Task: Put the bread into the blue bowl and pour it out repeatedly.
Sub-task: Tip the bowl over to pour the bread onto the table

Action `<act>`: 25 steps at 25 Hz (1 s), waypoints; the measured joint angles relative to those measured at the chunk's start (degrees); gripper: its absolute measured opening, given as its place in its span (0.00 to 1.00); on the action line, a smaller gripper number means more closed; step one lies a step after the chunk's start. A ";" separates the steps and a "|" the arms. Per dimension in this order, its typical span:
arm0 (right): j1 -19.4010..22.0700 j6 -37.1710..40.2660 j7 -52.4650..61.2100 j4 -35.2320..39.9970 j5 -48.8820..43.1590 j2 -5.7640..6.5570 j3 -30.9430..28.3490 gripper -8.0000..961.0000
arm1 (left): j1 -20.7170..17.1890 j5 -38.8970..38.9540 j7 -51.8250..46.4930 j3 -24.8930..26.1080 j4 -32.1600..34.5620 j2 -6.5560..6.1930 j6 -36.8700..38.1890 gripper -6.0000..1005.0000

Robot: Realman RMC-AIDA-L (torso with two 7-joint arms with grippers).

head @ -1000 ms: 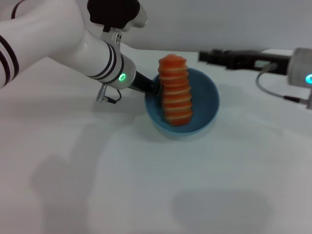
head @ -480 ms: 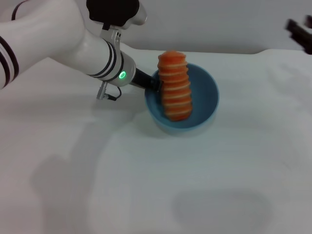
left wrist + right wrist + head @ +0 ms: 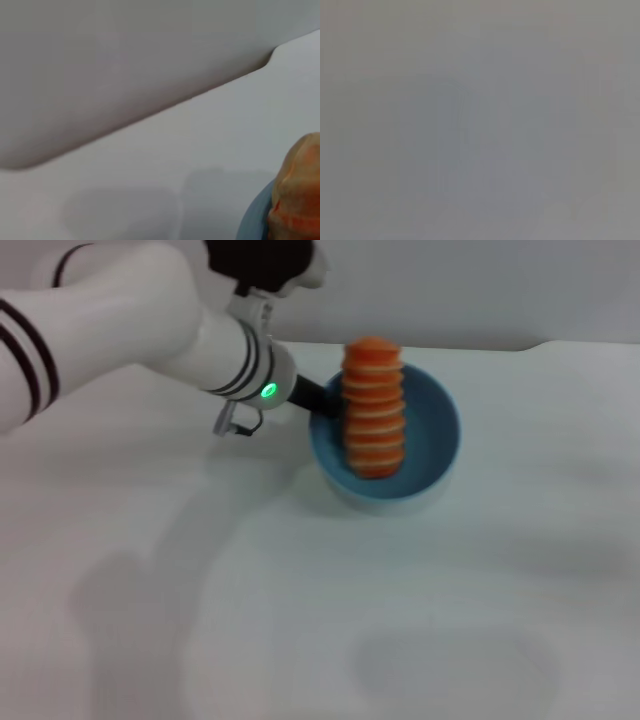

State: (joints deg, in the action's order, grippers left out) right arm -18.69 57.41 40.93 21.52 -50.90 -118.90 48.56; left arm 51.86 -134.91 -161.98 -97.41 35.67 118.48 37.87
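Note:
The blue bowl [image 3: 432, 440] sits tilted toward me at the table's middle back. The bread [image 3: 374, 410], orange-red with cream stripes, lies lengthwise inside it and pokes above the far rim. My left gripper [image 3: 319, 403] reaches in from the left, its dark fingers clamped on the bowl's left rim. In the left wrist view only an edge of the bowl [image 3: 254, 221] and the blurred end of the bread [image 3: 298, 196] show. My right gripper is out of view, and its wrist view is plain grey.
The white table [image 3: 320, 620] stretches wide in front of the bowl. A grey wall [image 3: 480, 290] runs behind the table's back edge. My left arm [image 3: 130, 320] fills the upper left.
The right arm has pulled out of the head view to the right. My left gripper has shifted the bowl, with the bread in it, slightly right and back.

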 joint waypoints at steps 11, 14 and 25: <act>3.44 8.86 -3.10 -7.46 1.03 -0.01 -4.55 0.56 | 4.53 -0.60 0.08 -8.35 2.87 0.00 -5.30 0.00; 2.93 10.42 -2.47 -8.95 1.07 0.07 -4.47 0.56 | 5.06 -0.70 0.46 -10.07 2.93 -0.04 -6.81 0.00; 4.36 10.88 -0.48 -11.45 3.19 0.03 -10.70 0.56 | 4.09 -0.79 4.24 -15.17 1.20 0.24 -20.13 0.00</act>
State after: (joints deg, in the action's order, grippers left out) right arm -14.33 68.29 40.45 10.06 -47.72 -118.87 37.85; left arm 55.95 -135.70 -157.74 -112.58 36.87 118.72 17.74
